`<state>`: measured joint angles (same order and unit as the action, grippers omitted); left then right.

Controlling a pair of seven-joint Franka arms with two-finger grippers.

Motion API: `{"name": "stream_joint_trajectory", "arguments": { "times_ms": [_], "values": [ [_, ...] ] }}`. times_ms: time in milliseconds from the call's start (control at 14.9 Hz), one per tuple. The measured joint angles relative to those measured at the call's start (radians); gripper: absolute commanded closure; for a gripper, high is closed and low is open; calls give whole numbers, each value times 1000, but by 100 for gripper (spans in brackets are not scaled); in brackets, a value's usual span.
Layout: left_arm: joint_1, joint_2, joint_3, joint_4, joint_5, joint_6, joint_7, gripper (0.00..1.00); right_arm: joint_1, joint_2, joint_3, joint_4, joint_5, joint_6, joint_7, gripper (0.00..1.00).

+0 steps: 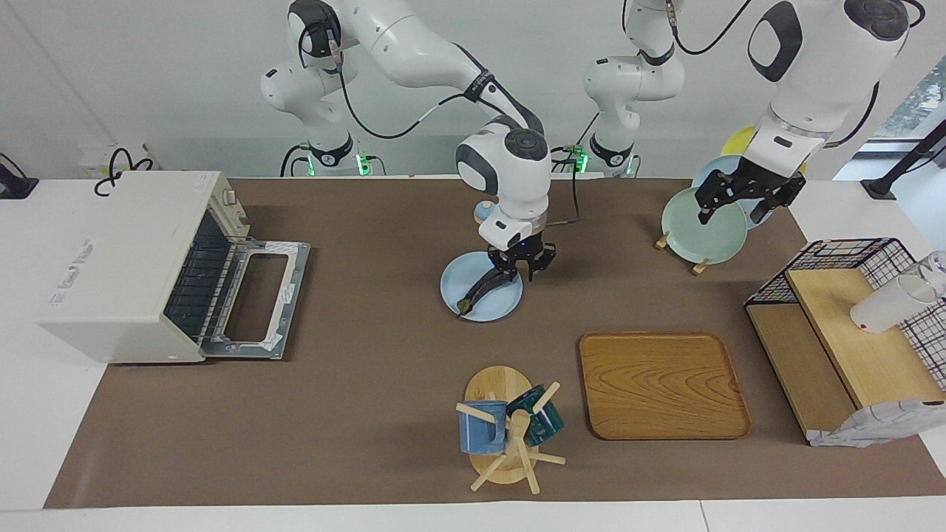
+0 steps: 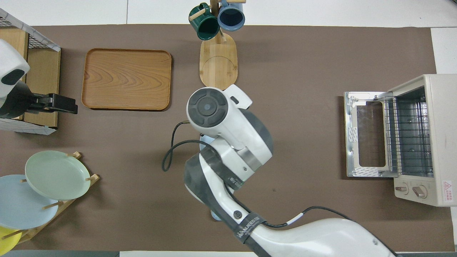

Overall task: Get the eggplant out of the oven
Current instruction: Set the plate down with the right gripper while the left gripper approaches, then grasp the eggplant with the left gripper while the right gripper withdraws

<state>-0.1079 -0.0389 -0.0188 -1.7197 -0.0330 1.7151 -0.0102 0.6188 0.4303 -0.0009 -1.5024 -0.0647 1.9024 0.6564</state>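
Matt brown mat (image 1: 355,399); grained wood tray (image 1: 663,384); glossy plate (image 1: 462,284); shiny metal oven (image 1: 126,266) door, wire rack.

A robotics lab dressed as a kitchen: two white arms stand bolted at one edge of a table (image 1: 369,414) under a brown mat, against bare white walls, cables trailing. Around the toaster oven (image 1: 126,266) sit staged props: a mug tree (image 1: 506,432), wooden tray (image 1: 663,384), plate rack (image 1: 702,222).

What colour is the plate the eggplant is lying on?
Pale blue plate, clearest in the facing view; the eggplant lies on it.
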Motion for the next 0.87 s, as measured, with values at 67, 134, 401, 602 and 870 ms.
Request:
{"name": "stream_joint_trajectory", "arguments": {
  "times_ms": [67,134,401,602,870],
  "values": [
    [-17,1,-1,-3,-1,4,0,0,-43,-25,-1,-6,0,-37,-54,94],
    [-36,3,-2,-7,-6,12,0,0,-82,-49,-1,-20,0,-60,-101,100],
    [-114,12,-6,-41,-49,60,0,0,-201,-135,-4,-144,-1,-78,-248,100],
    [-191,42,-7,-63,-76,111,1,0,-245,-174,-4,-249,-47,-72,-264,100],
    [-323,128,-9,-75,-98,178,19,0,-281,-226,-5,-429,-152,34,-264,100]
  ]
}}
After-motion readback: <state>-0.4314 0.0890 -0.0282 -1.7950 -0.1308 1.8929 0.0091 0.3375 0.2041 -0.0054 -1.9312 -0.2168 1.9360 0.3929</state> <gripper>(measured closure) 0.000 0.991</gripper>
